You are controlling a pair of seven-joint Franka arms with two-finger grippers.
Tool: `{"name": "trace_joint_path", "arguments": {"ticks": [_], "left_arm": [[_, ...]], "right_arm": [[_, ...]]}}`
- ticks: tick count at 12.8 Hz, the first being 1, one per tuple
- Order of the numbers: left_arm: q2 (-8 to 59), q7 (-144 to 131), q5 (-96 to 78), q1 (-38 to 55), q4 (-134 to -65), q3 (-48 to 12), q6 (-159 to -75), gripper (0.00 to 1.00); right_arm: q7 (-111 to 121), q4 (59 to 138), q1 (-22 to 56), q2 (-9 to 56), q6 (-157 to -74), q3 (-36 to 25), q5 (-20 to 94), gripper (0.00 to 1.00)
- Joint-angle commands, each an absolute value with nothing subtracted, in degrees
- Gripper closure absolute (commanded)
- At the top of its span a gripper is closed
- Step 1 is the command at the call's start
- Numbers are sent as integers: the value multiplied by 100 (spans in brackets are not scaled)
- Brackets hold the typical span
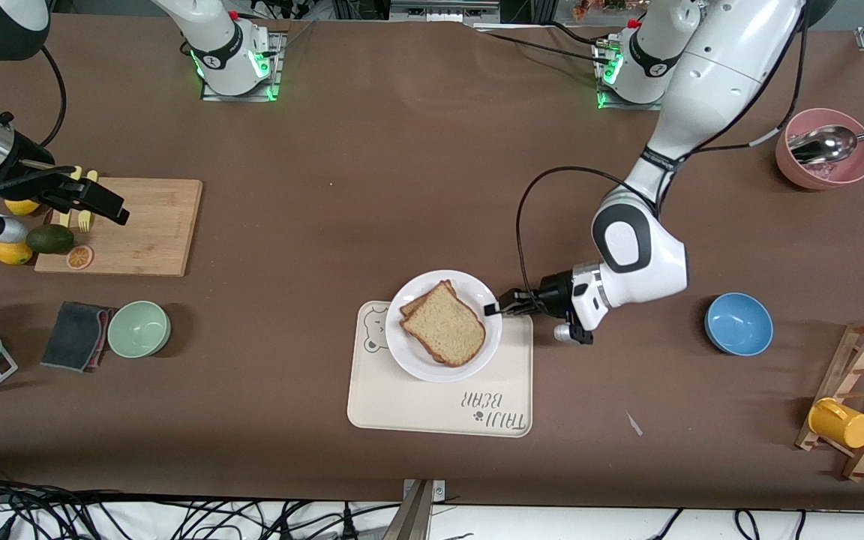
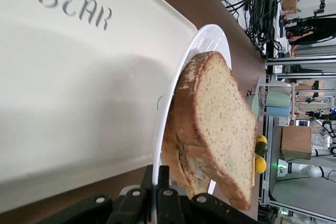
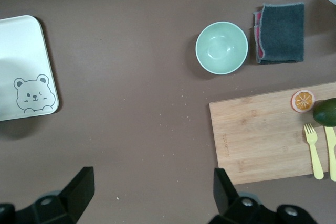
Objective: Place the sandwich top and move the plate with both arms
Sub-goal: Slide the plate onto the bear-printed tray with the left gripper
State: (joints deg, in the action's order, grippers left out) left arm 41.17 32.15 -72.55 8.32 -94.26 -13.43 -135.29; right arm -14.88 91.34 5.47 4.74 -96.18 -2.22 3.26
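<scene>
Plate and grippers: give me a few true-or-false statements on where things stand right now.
1. The sandwich top lies on the lower slice on the plate. True.
2. The left gripper is shut on the plate's rim. True; the left wrist view shows the rim between its fingers.
3. The right gripper also grips the plate. False; it is open, over the cutting board end of the table.
4. The plate sits on bare table. False; it is held up above the bear tray.
5. The green bowl holds a spoon. False; it is empty.
</scene>
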Motion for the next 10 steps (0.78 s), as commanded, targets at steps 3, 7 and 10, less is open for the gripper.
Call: {"name": "trace_joint_path", "arguments": {"ticks": [3, 7, 10], "left_arm": [[4902, 2988, -7005, 537, -8300, -1380, -13333, 100], [5448, 2988, -7014, 501, -7822, -1380, -13254, 100], [5598, 3050, -7049, 492, -7796, -1389, -13254, 100]], "right_arm": [[-1380, 9097, 519, 413, -9545, -228, 404, 0], [-1371, 9097, 519, 422, -9562, -228, 404, 0], [-1292, 9097, 519, 422, -9580, -229, 404, 0]]}}
